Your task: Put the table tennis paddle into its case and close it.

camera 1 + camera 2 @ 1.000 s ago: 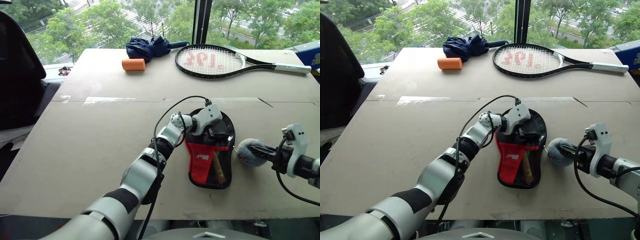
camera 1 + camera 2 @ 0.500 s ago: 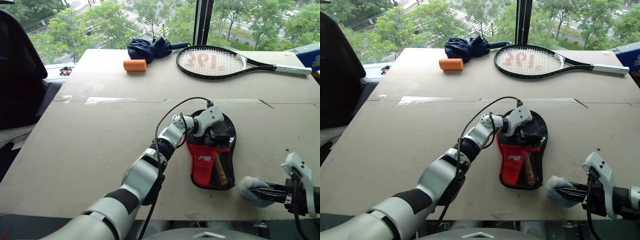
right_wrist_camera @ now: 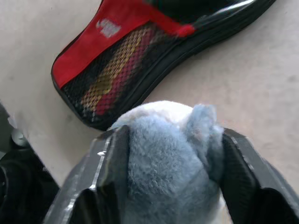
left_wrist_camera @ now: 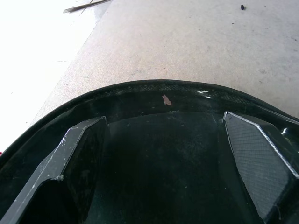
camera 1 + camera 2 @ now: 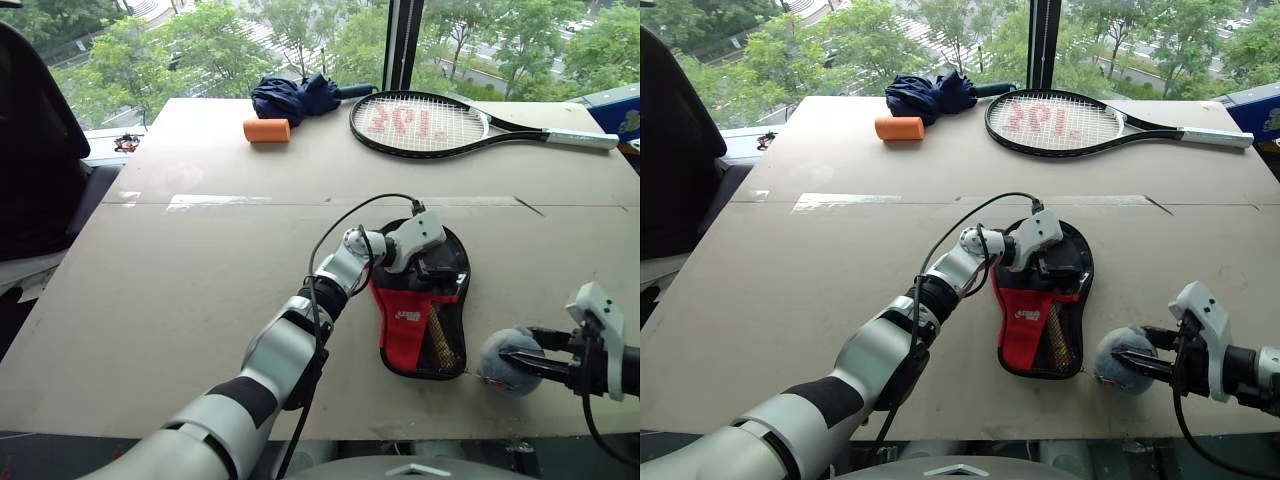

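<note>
The case (image 5: 405, 330) lies with its cover down on the brown table (image 5: 200, 290); it is black with a red panel and a mesh pocket. Through the mesh shows the table tennis paddle's wooden handle (image 5: 440, 338); its head is hard to tell from the black case. My left gripper (image 5: 440, 268) rests open on the round end of the case, its fingers (image 4: 254, 154) spread over the glossy black surface. To the right of the case, near the table's front edge, my right gripper (image 5: 535, 350) stands open. A fluffy grey ball (image 3: 163, 158) sits between its spread fingers (image 3: 112, 158) on the table.
A large strung tennis racket (image 5: 420, 122) lies at the back right. An orange cylinder (image 5: 267, 130) and a folded dark blue umbrella (image 5: 295, 97) lie at the back. A black chair (image 5: 35, 150) stands off the table's left side.
My right gripper carried the grey ball from beside the case back toward the front edge, and its fingers have spread from a pinch. The left arm has kept still.
</note>
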